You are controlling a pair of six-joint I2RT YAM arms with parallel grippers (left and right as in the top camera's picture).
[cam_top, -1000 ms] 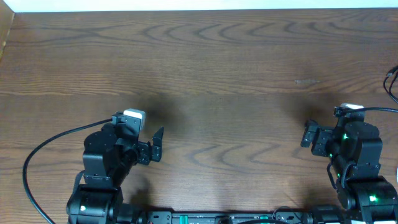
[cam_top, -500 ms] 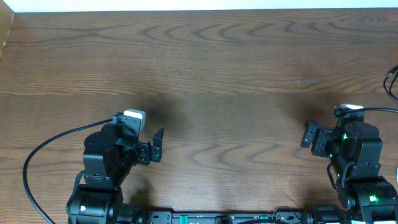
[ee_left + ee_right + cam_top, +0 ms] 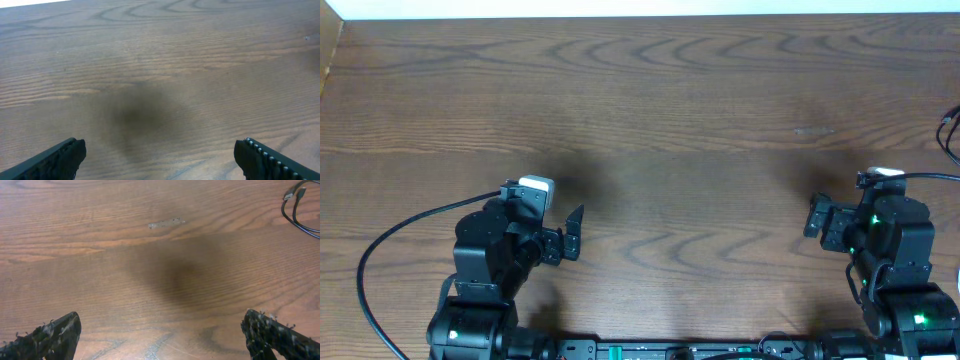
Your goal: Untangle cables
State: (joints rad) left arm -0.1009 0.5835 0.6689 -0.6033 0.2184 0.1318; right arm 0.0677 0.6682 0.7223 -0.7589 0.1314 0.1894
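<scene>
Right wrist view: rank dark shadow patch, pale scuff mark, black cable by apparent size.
1. dark shadow patch
2. black cable, though the frame edge cuts it off
3. pale scuff mark

- Overhead: you look straight down on the table (image 3: 700, 100) from well above, with both arms along the bottom edge.
- Left wrist: you sit low and close over the wood, facing forward, with the left tool (image 3: 160, 152) fingertips in the lower corners.
- Right wrist: same low forward angle, behind the right tool (image 3: 161, 322). Its pale scuff (image 3: 166, 223) also shows overhead, right of centre.
</scene>
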